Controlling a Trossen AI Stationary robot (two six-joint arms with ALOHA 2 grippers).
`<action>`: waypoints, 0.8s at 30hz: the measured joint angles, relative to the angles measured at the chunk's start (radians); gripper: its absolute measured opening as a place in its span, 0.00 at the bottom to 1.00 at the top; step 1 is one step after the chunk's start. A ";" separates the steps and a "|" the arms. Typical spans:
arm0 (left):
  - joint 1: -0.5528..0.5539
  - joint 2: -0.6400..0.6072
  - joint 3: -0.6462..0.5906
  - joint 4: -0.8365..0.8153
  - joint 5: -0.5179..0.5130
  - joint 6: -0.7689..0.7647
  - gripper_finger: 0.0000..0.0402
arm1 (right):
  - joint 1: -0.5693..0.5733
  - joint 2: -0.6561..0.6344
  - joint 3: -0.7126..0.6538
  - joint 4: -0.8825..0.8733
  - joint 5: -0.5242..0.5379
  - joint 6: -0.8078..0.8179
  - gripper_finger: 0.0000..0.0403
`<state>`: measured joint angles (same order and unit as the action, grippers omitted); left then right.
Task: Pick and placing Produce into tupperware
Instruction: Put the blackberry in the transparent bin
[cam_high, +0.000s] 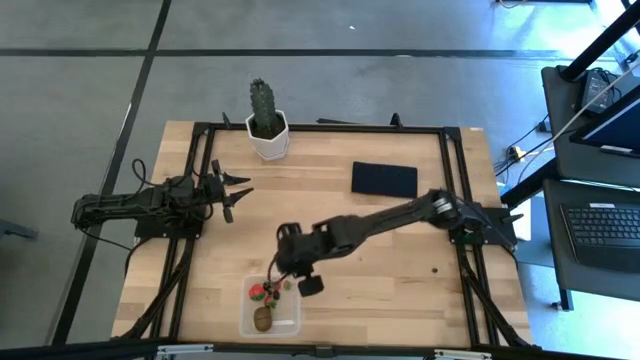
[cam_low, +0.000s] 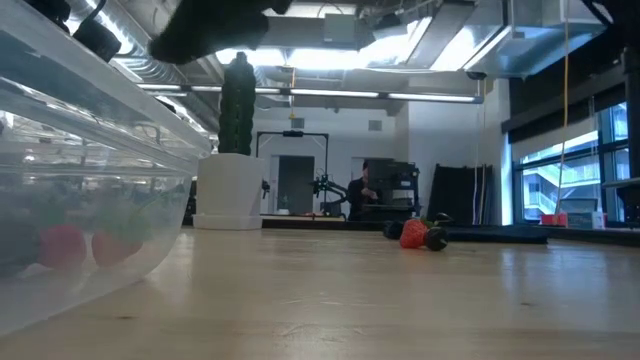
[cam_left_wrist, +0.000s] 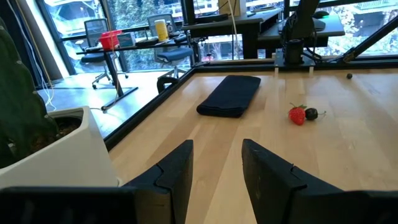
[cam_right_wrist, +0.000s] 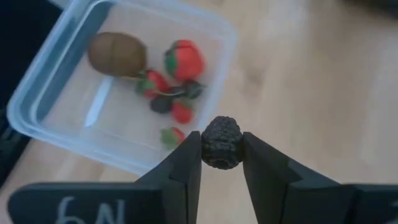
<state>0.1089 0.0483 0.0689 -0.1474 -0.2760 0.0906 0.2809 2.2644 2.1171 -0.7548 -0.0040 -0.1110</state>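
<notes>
The tupperware (cam_high: 282, 326) sits by the table's near edge; in the right wrist view the clear box (cam_right_wrist: 74, 118) holds a brown kiwi (cam_right_wrist: 117, 54), several red strawberries (cam_right_wrist: 185, 60) and small dark berries (cam_right_wrist: 163, 104). My right gripper (cam_high: 298, 277) hovers over the box's far right corner, shut on a dark bumpy berry (cam_right_wrist: 222, 142). Another strawberry (cam_left_wrist: 297, 115) and a dark berry (cam_left_wrist: 311, 114) lie together on the bare wood. My left gripper (cam_left_wrist: 216, 168) waits open at the table's left (cam_high: 235, 190). My right gripper pinches the dark bumpy berry (cam_right_wrist: 222, 149) by its two opposite sides between its two fingers (cam_right_wrist: 186, 163). The fingers come from above, pointing down. The berry is lifted clear, above the tupperware's rim (cam_right_wrist: 186, 171).
A green cactus in a white pot (cam_high: 267, 125) stands at the far edge, close to my left gripper. A flat navy rectangle (cam_high: 384, 178) lies far right of centre. A small dark dot (cam_high: 434, 270) lies on the wood to the right. A black frame (cam_high: 450, 180) borders the tabletop.
</notes>
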 joint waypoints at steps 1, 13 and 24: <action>0.000 0.000 0.000 0.000 0.000 0.000 0.32 | 0.009 0.025 0.040 -0.033 -0.001 -0.002 0.26; 0.000 0.000 0.000 0.000 0.000 0.022 0.32 | 0.074 0.222 0.228 -0.098 -0.051 0.004 0.26; 0.000 0.000 0.000 -0.001 0.000 0.025 0.32 | 0.092 0.285 0.229 -0.064 -0.053 0.034 0.27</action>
<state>0.1089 0.0483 0.0689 -0.1482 -0.2760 0.1158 0.3732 2.5493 2.3459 -0.8183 -0.0569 -0.0765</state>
